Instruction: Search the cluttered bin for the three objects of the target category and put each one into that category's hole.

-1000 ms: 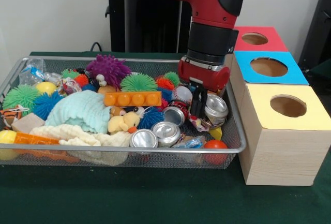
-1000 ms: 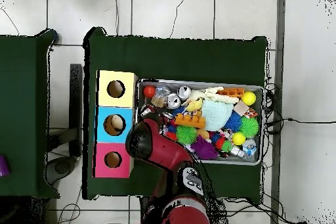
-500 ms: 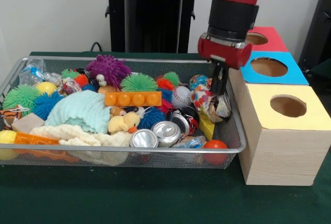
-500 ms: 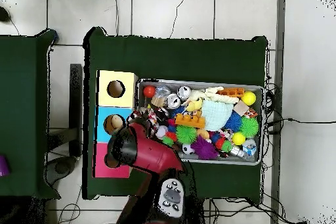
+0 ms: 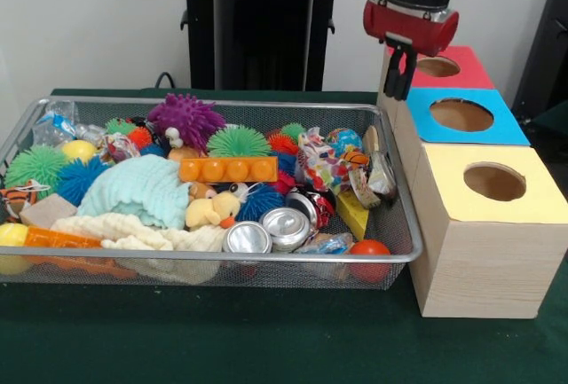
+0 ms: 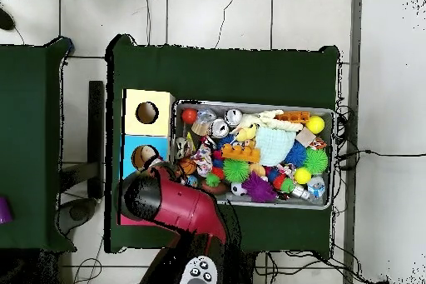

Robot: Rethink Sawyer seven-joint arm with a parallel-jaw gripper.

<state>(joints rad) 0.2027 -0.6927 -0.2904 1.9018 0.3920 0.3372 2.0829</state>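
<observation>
The wire mesh bin [image 5: 390, 258] is full of toys. One wrinkly whitish bundle [image 5: 321, 164] with coloured patches lies at its right end, beside crushed silver cans [image 5: 286, 224]. Another such bundle [image 5: 117, 146] lies at the far left. My gripper [image 5: 399, 72] hangs high above the bin's far right corner, in front of the red-topped box. It is shut and holds nothing. The hole [image 5: 494, 182] in the yellow-topped box is open and unblocked. In the overhead view the arm [image 6: 170, 201] covers the gripper, and the yellow box's hole [image 6: 147, 112] shows beside the bin [image 6: 250, 104].
The blue-topped box [image 5: 501, 131] and the red-topped box [image 5: 466, 69] stand behind the yellow one. Spiky balls [image 5: 185, 118], a mint cloth [image 5: 142, 187], an orange brick [image 5: 226, 169], a plush duck [image 5: 211, 209] and an orange ball [image 5: 370, 249] crowd the bin.
The gripper went into the bin's right end, lifted a bundle, then rose up and towards the boxes without it. The bundle now lies back in the bin.
</observation>
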